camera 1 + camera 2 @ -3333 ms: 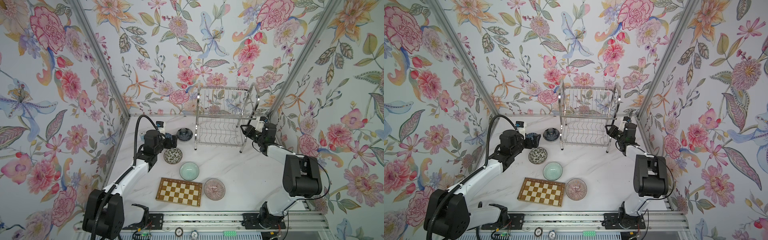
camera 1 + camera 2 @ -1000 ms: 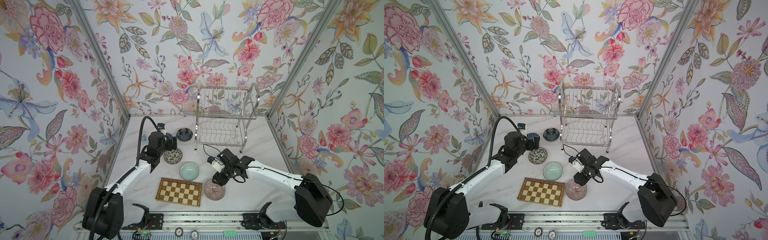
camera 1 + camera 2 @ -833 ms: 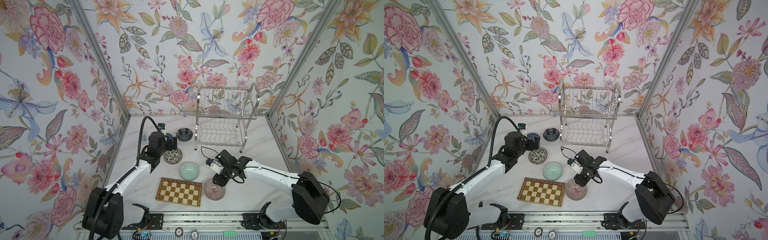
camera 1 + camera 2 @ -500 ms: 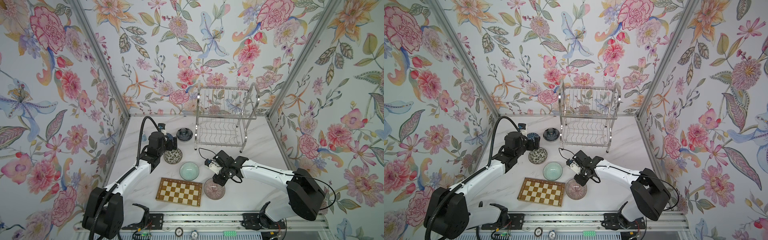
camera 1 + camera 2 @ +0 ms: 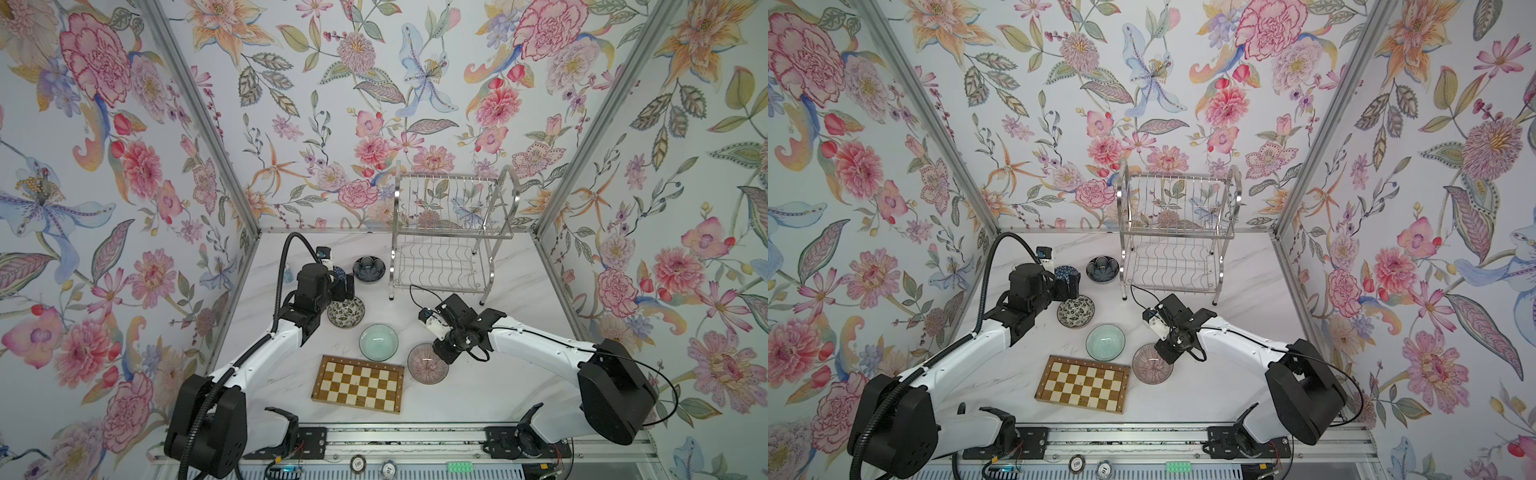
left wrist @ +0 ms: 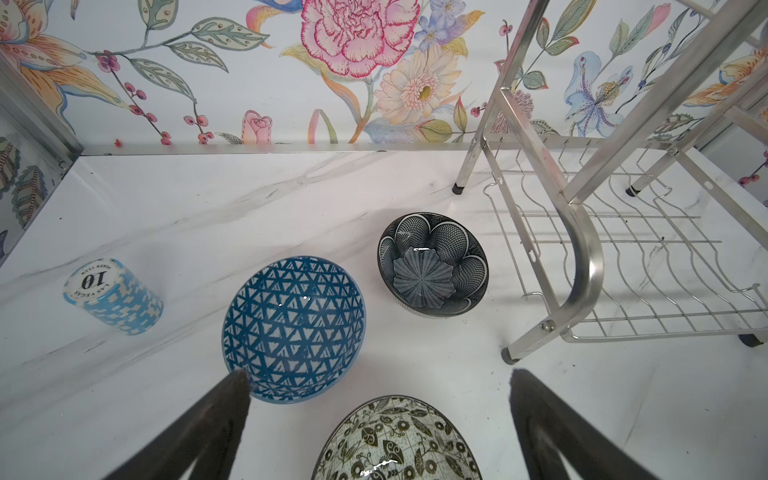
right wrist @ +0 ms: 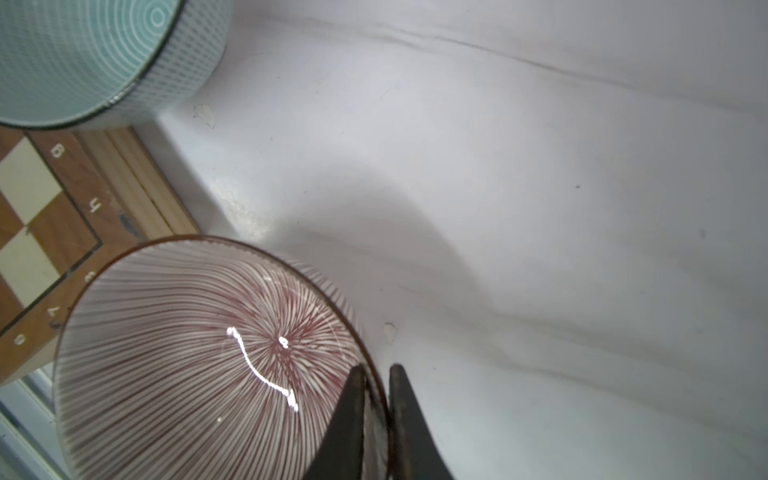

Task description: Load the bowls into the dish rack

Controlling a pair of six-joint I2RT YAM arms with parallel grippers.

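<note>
on the left, the left claw point(image 6: 378, 380) is wide open and holds nothing. it hangs over the tabletop point(image 5: 478, 386) near the blue bowl point(image 6: 295, 328), the dark bowl point(image 6: 432, 266) and the flower bowl point(image 5: 345, 311). next comes the green bowl point(image 5: 378, 342), with the checker board point(image 5: 358, 383) in front of it. just beside the board is the pink bowl point(image 5: 426, 365), held by the right claw and already moved back a little. the right claw point(image 7: 376, 370) is pinched narrow on its rim, one finger inside the bowl and one outside. the dish rack point(image 5: 440, 257) stands at the back, well apart from this bowl, and no bowl is in it yet.

the step now looks like picking up the pink bowl. the grip is only on a thin edge, so i think the claw needs to squeeze firm before it lifts. going straight up first seems best, so the bowl does not bump the board or the green bowl. the bowl may slip, so a slow carry to the rack is safer. it probably has to tip on its side to sit between the wavy wires.
</note>
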